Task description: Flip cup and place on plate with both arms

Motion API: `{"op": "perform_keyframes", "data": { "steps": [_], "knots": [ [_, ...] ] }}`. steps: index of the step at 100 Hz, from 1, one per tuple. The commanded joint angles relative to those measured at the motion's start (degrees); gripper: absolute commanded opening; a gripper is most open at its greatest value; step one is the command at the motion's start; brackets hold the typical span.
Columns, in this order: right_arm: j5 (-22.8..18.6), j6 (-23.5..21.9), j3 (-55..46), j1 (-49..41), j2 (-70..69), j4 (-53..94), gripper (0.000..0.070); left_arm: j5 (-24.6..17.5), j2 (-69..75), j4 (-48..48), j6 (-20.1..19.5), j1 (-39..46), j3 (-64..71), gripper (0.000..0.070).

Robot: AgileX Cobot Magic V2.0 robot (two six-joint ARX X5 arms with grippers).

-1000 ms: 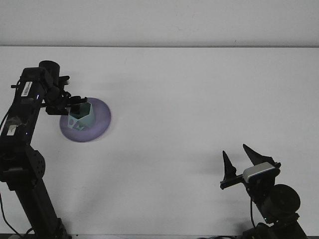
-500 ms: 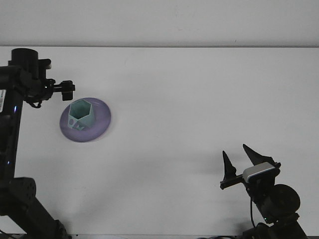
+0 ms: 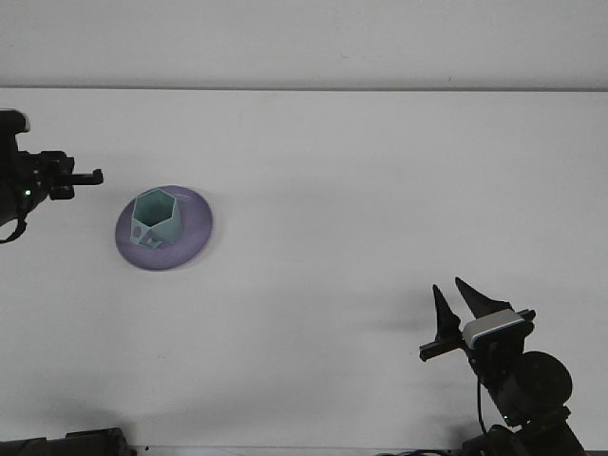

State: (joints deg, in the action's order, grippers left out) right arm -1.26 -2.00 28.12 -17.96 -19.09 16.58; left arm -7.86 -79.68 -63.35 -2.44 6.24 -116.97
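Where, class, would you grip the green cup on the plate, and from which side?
Grip the cup by its rim, coming down from above: it stands upright, mouth open upward, and the plate rings its base, blocking a low side approach.

Left arm [image 3: 24, 185] cut off by left edge, only its end section showing; left gripper [image 3: 90, 177] too small to read jaws. Right arm [image 3: 522, 389] base cut by bottom edge. Cup [image 3: 156, 218] markings too small.
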Motion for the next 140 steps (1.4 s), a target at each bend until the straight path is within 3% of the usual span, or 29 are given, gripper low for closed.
{"op": "perform_keyframes", "data": {
  "steps": [1, 14, 35, 53, 75, 86, 140],
  "knots": [
    [1.1, -0.8, 0.1, -0.2, -0.1, -0.8, 0.0, -0.1, 1.4, 1.3, -1.5, -0.3, 1.7, 0.0012],
    [5.0, -0.8, 0.1, -0.2, -0.1, -0.7, 0.0, -0.1, 11.7, 12.0, -2.9, -1.2, 16.3, 0.0012],
    [10.0, -0.8, 0.1, 0.1, -0.1, -1.2, 0.0, -0.1, 33.9, 40.1, -2.4, -2.8, 51.8, 0.0012],
    [12.0, 1.5, 0.1, 0.4, -0.1, -4.1, 0.0001, -0.1, 50.6, 52.1, -1.4, -4.0, 75.6, 0.0012],
    [13.8, 3.6, 0.1, 0.7, -0.1, -4.8, 0.0001, 1.1, 64.3, 53.8, 3.9, -4.0, 87.3, 0.0012],
    [15.7, 3.4, 0.1, 0.7, -0.1, -4.5, 0.0001, 1.1, 67.0, 53.0, 4.0, -4.0, 87.4, 0.0012],
    [15.7, 3.5, 0.2, 0.7, -0.1, -4.6, 0.0001, 1.1, 68.4, 53.0, 4.7, -4.0, 87.3, 0.0013]
  ]
}}
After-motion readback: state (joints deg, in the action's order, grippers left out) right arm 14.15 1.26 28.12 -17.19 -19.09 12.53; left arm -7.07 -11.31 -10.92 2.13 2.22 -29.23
